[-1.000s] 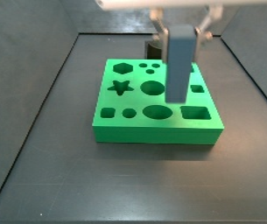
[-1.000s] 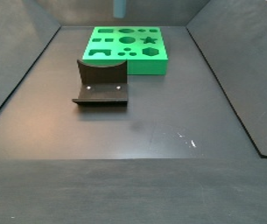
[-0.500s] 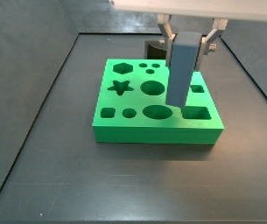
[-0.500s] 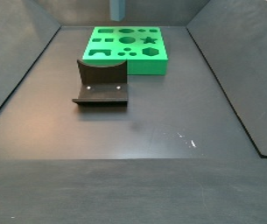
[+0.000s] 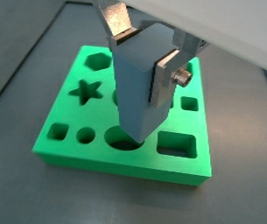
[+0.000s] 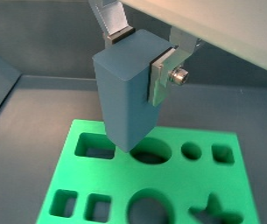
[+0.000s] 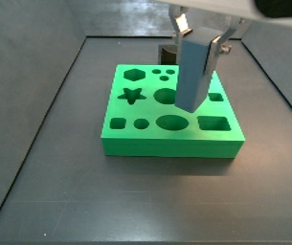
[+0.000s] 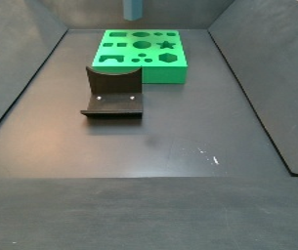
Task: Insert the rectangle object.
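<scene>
My gripper [image 7: 197, 40] is shut on the rectangle object [image 7: 193, 69], a tall grey-blue bar that hangs upright, slightly tilted. The bar's lower end hangs just above the green board [image 7: 171, 136], near its large round holes and a narrow rectangular slot [image 7: 216, 97]. In both wrist views the silver fingers [image 5: 171, 72] [image 6: 164, 75] clamp the bar's upper part [image 5: 139, 87] [image 6: 126, 96], and the bar hides the holes beneath it. In a side view only the bar's tip [image 8: 133, 10] shows above the board [image 8: 141, 57].
The dark fixture [image 8: 113, 92] stands on the floor beside the board, and it also shows behind the board in a side view [image 7: 168, 48]. Raised dark walls border the floor. The board has several star, hexagon, round and square holes.
The gripper and bar have shifted a little to the left over the board and risen slightly. The bar now leans a bit. The board and fixture have not moved.
</scene>
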Robot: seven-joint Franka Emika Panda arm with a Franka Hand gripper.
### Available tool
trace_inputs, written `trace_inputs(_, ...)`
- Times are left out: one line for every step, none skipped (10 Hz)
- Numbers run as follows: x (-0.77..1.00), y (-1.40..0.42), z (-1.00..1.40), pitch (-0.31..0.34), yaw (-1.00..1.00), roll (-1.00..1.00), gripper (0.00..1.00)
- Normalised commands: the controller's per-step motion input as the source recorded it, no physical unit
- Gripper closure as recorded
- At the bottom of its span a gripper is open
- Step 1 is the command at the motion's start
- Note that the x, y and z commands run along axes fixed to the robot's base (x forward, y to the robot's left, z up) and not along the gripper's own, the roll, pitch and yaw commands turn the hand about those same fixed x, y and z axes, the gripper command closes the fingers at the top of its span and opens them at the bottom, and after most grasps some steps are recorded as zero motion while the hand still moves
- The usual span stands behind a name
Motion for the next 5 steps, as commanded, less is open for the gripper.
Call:
trace_inputs(0.08, 0.00, 0.00, -0.066, -0.93, 0.23, 1.00)
trace_inputs(0.00, 0.00, 0.00, -0.043, -1.00, 0.19, 1.00)
trace_inputs(0.00, 0.00, 0.00, -0.011, -1.00, 0.19, 1.00)
trace_inputs(0.00, 0.00, 0.00, 0.000, -1.00, 0.20, 1.00)
trace_inputs(0.00, 0.00, 0.00, 0.000, -1.00, 0.20, 1.00)
